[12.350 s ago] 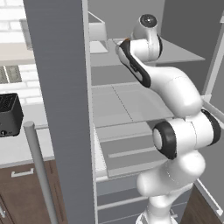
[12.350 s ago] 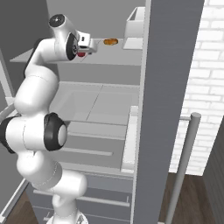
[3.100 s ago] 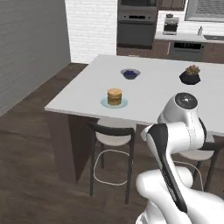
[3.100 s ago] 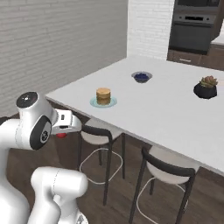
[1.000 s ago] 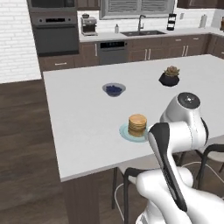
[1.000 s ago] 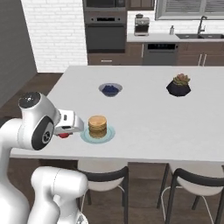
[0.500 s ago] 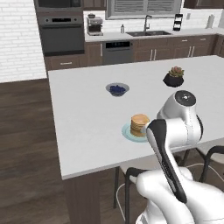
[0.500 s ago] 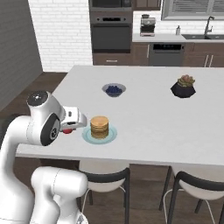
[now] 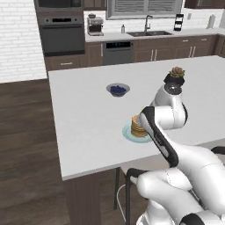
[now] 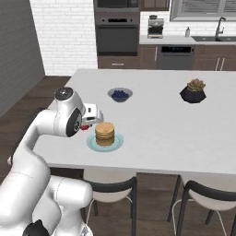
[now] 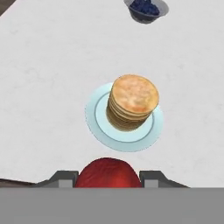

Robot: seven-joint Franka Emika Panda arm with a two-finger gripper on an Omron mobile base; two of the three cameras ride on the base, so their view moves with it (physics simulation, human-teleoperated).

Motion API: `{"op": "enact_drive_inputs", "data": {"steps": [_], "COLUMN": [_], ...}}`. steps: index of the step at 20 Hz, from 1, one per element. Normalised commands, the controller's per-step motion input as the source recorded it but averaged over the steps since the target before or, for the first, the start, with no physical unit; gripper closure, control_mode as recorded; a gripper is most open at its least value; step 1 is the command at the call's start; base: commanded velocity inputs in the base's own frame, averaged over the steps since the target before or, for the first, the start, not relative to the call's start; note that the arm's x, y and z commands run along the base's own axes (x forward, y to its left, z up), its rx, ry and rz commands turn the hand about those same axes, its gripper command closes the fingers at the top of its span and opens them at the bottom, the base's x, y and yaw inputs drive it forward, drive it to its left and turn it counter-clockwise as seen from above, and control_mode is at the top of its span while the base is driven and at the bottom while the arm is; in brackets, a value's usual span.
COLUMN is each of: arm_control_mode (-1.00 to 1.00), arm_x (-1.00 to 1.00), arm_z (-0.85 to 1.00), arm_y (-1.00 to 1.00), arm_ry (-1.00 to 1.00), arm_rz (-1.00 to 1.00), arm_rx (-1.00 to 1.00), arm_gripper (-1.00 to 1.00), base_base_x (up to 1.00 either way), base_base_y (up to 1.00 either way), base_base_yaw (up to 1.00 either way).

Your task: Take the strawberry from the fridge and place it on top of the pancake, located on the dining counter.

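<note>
While gripper (image 11: 108,177) clasps 1 strawberry (image 11: 108,172), 1 pancake (image 11: 131,101) waits.

Red strawberry (image 11: 108,173); golden-brown pancake (image 11: 132,101); pale aqua plate (image 11: 97,114); white dining counter (image 10: 152,124).

We see a white counter (image 10: 156,133) carrying three things set well apart: a pale plate (image 11: 124,131) bearing a pancake stack (image 11: 131,101), a small dark bowl of berries (image 10: 120,95) further back, and a black-potted plant (image 10: 193,91) off to the right
</note>
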Motion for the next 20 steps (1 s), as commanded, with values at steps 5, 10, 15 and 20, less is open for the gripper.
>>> {"op": "enact_drive_inputs", "data": {"steps": [5, 10, 15, 20], "arm_control_mode": [-1.00, -1.00, -1.00, -1.00], "arm_x": [1.00, 1.00, 0.75, 0.25], "arm_z": [-0.16, -0.32, -0.59, -0.49], "arm_y": [-0.04, -0.15, -0.16, 0.00], "arm_ry": [0.23, 0.16, 0.04, -0.04], "arm_rz": [-0.09, -0.12, -0.14, -0.06], "arm_rx": [0.00, 0.00, 0.00, 0.00], "arm_gripper": [1.00, 1.00, 1.00, 1.00], "base_base_x": [0.00, 0.00, 0.00, 0.00], "base_base_y": [0.00, 0.00, 0.00, 0.00], "base_base_yaw": [0.00, 0.00, 0.00, 0.00]}}
